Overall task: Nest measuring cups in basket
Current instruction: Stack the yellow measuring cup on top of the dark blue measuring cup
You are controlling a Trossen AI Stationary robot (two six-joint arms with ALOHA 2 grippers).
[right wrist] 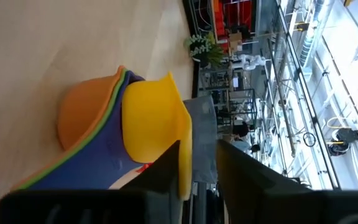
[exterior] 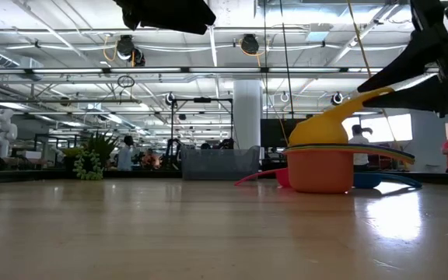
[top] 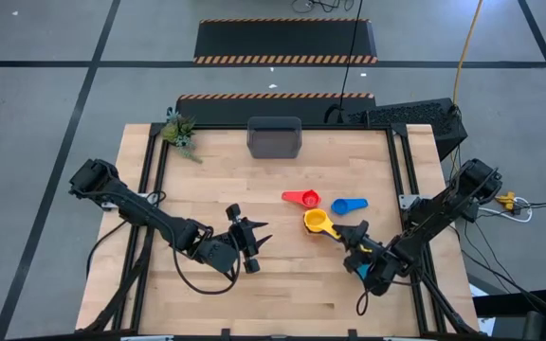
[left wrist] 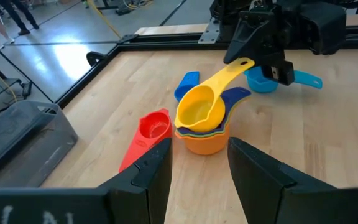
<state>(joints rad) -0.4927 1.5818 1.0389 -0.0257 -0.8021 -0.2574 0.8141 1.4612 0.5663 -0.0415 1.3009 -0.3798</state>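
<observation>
Right hand (top: 353, 233) sits at the handle of the round yellow plastic measuring cup (top: 317, 221), its fingers slightly apart around it. That cup tops a nested stack in the orange cup (left wrist: 202, 142) on the wooden surface (top: 273, 275). Red cup (top: 309, 198) and blue cup (top: 341, 206) lie beside it, well apart from the dark grey plastic basket (top: 274, 138). Left hand (top: 259, 239) hovers nearby, fingers apart, empty.

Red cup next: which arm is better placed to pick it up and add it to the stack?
Probably left. The left gripper hangs open and empty, facing the red cup across bare table. The right gripper sits at the yellow cup's handle, and the stack lies between it and the red cup.
</observation>
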